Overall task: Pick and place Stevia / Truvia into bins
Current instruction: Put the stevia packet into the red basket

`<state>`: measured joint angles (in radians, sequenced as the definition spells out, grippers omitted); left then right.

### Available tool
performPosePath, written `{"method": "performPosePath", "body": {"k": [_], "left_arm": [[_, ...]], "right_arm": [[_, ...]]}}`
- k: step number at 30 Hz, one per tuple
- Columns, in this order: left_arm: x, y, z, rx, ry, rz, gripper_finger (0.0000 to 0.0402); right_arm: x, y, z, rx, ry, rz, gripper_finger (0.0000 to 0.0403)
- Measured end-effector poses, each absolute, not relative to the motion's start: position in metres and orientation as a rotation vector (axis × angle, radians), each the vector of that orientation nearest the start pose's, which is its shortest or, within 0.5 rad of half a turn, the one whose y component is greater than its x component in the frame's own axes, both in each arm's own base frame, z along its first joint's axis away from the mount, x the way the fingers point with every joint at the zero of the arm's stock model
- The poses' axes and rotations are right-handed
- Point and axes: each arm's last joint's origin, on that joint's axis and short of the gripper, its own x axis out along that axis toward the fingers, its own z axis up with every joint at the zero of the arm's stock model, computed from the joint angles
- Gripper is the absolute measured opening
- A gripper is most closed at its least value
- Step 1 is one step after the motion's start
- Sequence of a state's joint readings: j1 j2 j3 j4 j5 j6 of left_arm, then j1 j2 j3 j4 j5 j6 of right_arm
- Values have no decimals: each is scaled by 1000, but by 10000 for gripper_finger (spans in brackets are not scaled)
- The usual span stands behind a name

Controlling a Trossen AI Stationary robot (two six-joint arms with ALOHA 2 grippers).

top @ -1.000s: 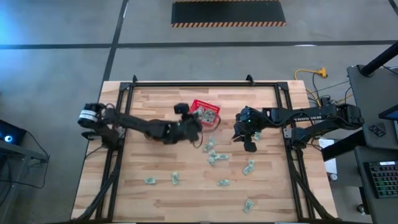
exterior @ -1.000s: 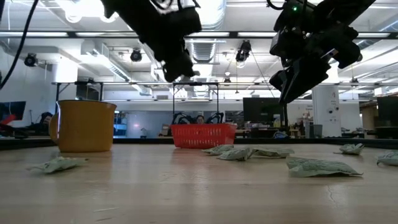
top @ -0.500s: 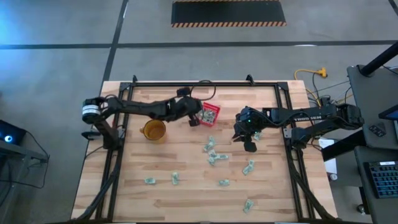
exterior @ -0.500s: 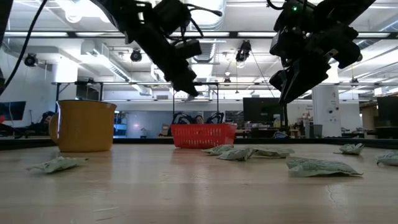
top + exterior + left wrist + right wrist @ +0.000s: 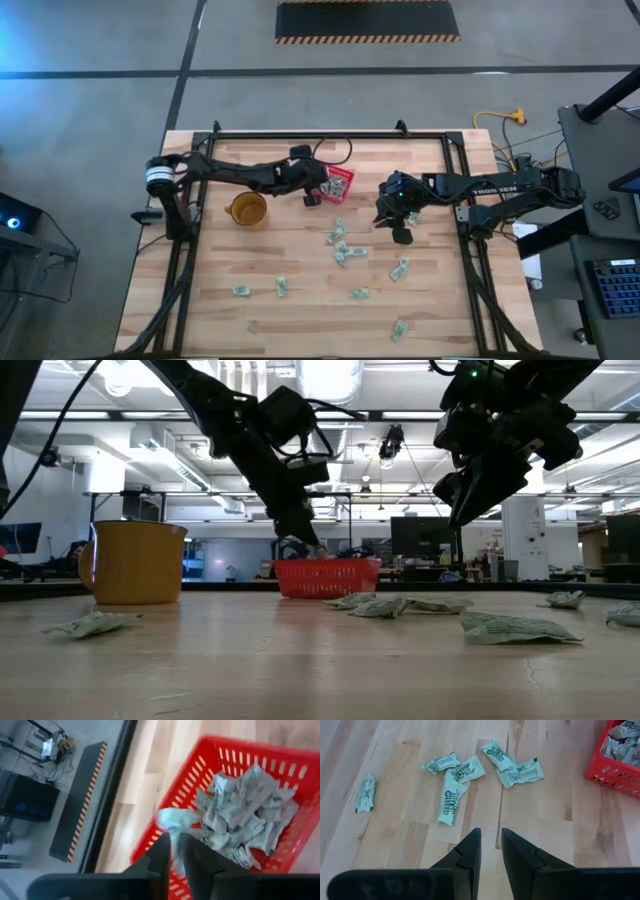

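Observation:
The red basket (image 5: 339, 183) stands on the table's far middle, with several pale green-white sachets (image 5: 240, 815) piled inside. My left gripper (image 5: 312, 193) hovers at the basket's left rim (image 5: 150, 837) and just above it (image 5: 300, 545), shut on one sachet (image 5: 172, 819). More sachets (image 5: 340, 243) lie flat and scattered over the middle and near part of the table. My right gripper (image 5: 400, 232) hangs right of the basket above the table (image 5: 455, 510). Its fingers (image 5: 475, 845) stand narrowly apart with nothing between them. My left gripper pinches the sachet's lower end (image 5: 175, 845) between its two fingertips. The fingers slant down from the table's left toward the basket. The sachet sticks out past the fingertips, crumpled, clear of the table and over the basket's near-left rim.
A yellow mug (image 5: 247, 211) stands left of the basket, close under my left arm. A cluster of sachets (image 5: 470, 775) lies just ahead of my right gripper. Black frame rails (image 5: 185, 260) run along the table's left, right and far edges.
My left arm has swung toward the table's far edge, uncovering the yellow mug. Its gripper has come down toward the basket's left rim and turned, carrying the sachet with it.

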<state>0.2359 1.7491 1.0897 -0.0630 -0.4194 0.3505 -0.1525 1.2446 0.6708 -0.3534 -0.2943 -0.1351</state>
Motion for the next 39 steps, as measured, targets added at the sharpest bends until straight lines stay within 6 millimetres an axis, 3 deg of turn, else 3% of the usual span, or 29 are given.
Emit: {"method": "performPosePath", "body": {"k": [7, 14, 25, 31, 39], "left_arm": [[358, 98, 195, 390, 838, 496, 106], [355, 82, 217, 328, 755, 501, 126], [342, 12, 232, 358, 786, 319, 126], [329, -24, 235, 405, 833, 203, 126], [304, -59, 249, 317, 841, 158, 126]], "right_arm": [[230, -27, 194, 74, 889, 194, 68], [231, -26, 186, 51, 799, 194, 68], [233, 0, 159, 65, 707, 401, 68], [248, 22, 145, -69, 669, 374, 68], [271, 41, 133, -141, 733, 335, 68]]}}
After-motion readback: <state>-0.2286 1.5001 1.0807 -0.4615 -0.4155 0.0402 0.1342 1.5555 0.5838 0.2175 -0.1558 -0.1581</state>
